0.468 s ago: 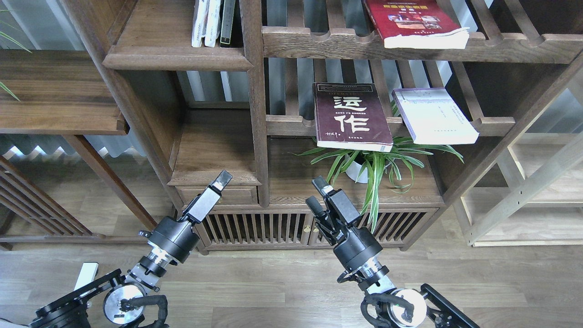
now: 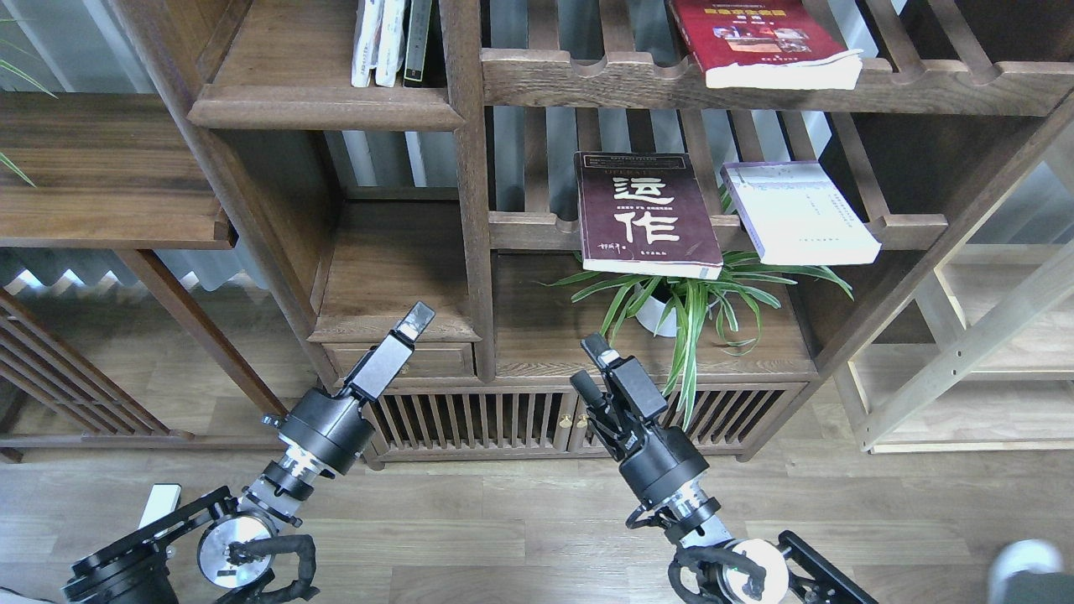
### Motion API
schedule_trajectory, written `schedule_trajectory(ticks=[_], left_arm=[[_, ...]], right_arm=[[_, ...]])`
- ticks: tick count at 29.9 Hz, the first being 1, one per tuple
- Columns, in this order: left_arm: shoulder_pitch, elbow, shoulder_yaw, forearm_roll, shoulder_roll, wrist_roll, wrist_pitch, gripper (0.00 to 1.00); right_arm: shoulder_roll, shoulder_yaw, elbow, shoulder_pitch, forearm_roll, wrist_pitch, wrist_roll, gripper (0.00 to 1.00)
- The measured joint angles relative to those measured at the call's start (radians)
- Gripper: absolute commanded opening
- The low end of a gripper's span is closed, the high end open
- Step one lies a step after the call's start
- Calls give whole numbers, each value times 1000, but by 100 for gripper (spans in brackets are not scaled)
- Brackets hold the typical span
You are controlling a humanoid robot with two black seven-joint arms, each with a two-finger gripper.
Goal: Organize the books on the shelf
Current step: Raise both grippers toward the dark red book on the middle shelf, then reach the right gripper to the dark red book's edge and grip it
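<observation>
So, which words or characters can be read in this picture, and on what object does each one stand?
"运作": large white characters on the dark maroon book.
Small print above them on the same cover: too blurred to read.
Red book: yellow title and small print too blurred to read.
White book: fine print too small to read.
Upright books: spine text unreadable.

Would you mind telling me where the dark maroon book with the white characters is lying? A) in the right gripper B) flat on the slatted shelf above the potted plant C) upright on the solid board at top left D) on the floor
B: the maroon book lies flat on the slatted shelf, overhanging its front rail above the potted plant.
</observation>
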Motion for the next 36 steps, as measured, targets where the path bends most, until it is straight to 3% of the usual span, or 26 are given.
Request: schedule_trajectory(ticks=[9, 16, 23, 30, 36], left_arm=[[-5, -1, 0, 34, 4, 7, 0, 99], [8, -4, 1, 47, 4, 99, 0, 99], [11, 0, -7, 48, -5, 111, 0, 99], [25, 9, -29, 48, -4, 111, 0, 99], [33, 17, -34, 48, -1, 111, 0, 99]], right_arm=[[0, 3, -20, 12, 15, 0, 1, 100], [0, 19, -22, 34, 91, -72, 2, 100], [0, 49, -29, 94, 105, -186, 6, 100], [0, 111, -55, 172, 130, -317, 43, 100], [0, 124, -105, 230, 131, -344, 104, 99]])
